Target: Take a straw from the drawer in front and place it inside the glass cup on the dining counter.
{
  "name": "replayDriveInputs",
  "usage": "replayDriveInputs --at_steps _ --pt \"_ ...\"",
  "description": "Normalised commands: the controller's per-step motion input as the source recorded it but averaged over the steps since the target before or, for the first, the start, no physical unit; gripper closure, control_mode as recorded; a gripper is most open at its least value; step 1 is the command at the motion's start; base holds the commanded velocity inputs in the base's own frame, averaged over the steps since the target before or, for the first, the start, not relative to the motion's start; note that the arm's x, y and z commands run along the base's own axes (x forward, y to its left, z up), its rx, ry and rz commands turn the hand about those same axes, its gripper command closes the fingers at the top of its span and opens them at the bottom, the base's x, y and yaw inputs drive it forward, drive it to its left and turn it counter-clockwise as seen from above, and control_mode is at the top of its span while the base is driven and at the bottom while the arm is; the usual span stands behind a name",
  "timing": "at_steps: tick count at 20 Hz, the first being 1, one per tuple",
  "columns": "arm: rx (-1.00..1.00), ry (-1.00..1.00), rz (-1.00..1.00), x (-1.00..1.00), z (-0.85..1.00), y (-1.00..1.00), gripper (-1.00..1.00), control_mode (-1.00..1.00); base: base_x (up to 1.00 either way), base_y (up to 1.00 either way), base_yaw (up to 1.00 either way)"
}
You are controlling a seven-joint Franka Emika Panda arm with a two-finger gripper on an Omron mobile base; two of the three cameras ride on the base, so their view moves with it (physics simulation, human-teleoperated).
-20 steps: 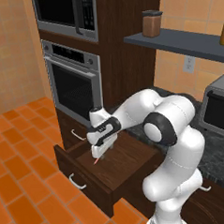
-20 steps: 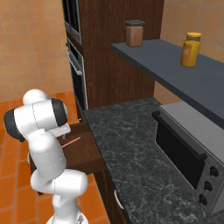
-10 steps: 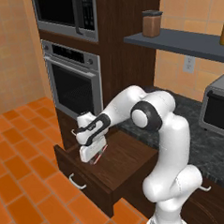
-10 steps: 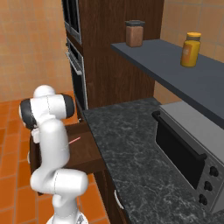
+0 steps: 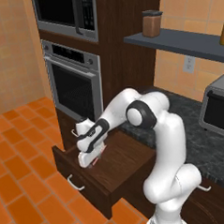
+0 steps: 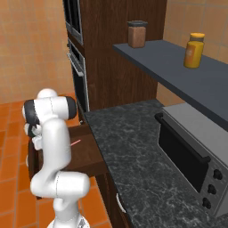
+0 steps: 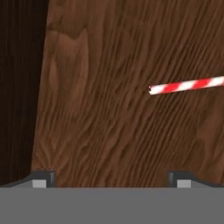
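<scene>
Lower than a second ago, the gripper (image 5: pixel 90 160) now hangs inside the open drawer (image 5: pixel 121 161). Its fingers are spread wide, empty. At three o'clock in the hand view, the straw (image 7: pixel 187 85) lies flat on the drawer floor.

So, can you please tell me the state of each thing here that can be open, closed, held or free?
drawer: pulled open.
straw: lying flat on the drawer floor, not held.
claw: open, over the drawer floor, the straw off to one side.
wall oven: door closed.
toaster oven: door closed.
brown jar: lid on, upright on the shelf.
yellow jar: lid on, upright on the shelf.
</scene>
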Motion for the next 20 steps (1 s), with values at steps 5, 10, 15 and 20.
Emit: replayDriveInputs --at_steps 5,10,15,20 --pt "0.05 -0.06 0.0 -0.08 -0.35 0.3 -1.0 -1.0 0.0 0.0 0.0" --pt "0.03 -0.15 -0.04 -0.6 -0.01 0.8 -1.0 -1.0 0.0 0.0 0.0" --pt "0.02 -0.12 -0.22 -0.53 0.36 0.16 -1.0 -1.0 0.0 0.0 0.0" --pt "0.11 0.0 -0.43 0.0 0.74 -0.81 -1.0 -1.0 0.0 0.0 0.0"
